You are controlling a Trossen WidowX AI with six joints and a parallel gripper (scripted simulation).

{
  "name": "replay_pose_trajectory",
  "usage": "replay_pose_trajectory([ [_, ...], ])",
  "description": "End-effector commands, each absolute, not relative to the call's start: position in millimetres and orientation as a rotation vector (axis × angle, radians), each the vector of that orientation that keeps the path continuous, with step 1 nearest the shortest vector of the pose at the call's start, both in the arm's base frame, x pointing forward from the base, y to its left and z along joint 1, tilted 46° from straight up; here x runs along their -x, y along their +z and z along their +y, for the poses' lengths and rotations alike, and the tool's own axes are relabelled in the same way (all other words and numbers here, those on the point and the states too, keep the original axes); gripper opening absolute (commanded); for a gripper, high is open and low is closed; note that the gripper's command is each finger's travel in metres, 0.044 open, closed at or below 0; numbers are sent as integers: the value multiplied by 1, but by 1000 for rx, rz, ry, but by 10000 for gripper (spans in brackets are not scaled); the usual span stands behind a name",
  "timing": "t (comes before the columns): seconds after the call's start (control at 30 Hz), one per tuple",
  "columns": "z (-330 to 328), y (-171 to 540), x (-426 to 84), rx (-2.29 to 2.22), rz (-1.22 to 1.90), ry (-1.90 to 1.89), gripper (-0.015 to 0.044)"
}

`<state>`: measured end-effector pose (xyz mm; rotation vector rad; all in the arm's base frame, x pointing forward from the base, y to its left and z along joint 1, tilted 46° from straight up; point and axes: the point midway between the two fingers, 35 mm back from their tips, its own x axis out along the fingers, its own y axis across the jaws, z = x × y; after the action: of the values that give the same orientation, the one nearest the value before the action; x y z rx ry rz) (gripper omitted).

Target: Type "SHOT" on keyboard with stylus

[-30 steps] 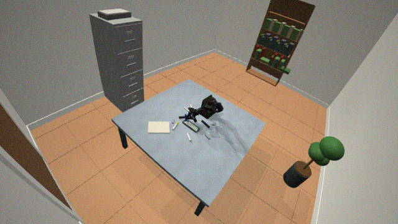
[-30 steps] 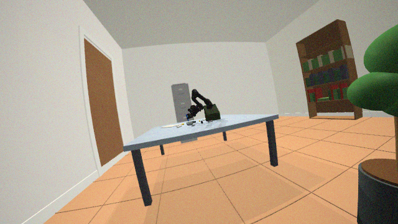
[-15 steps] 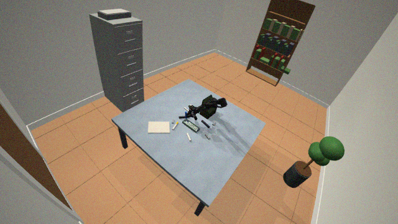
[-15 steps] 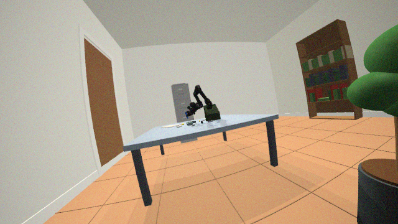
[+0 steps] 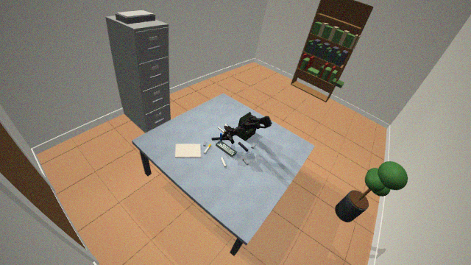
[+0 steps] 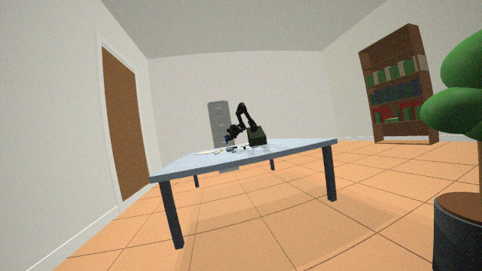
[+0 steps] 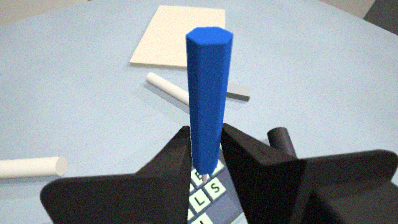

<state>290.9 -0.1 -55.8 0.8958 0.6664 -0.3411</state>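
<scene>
My gripper is shut on the blue stylus, which stands roughly upright between the fingers. The keyboard lies below the gripper, dark with pale keys. In the wrist view the stylus's thin grey tip shows in front of the E key, just above the L key and the S key. Whether the tip touches a key cannot be told. The fingers hide much of the keyboard.
Beyond the keyboard are a cream notepad, a white and yellow pen and a grey block. A white cylinder lies left in the wrist view, a black cylinder right.
</scene>
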Motion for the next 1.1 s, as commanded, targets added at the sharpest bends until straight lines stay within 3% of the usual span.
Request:
replay_pose_trajectory([
  [0.0, 8, -44, -298, -894, 638, -348, 0],
  [1.07, 65, 10, -296, -883, 512, -377, 0],
])
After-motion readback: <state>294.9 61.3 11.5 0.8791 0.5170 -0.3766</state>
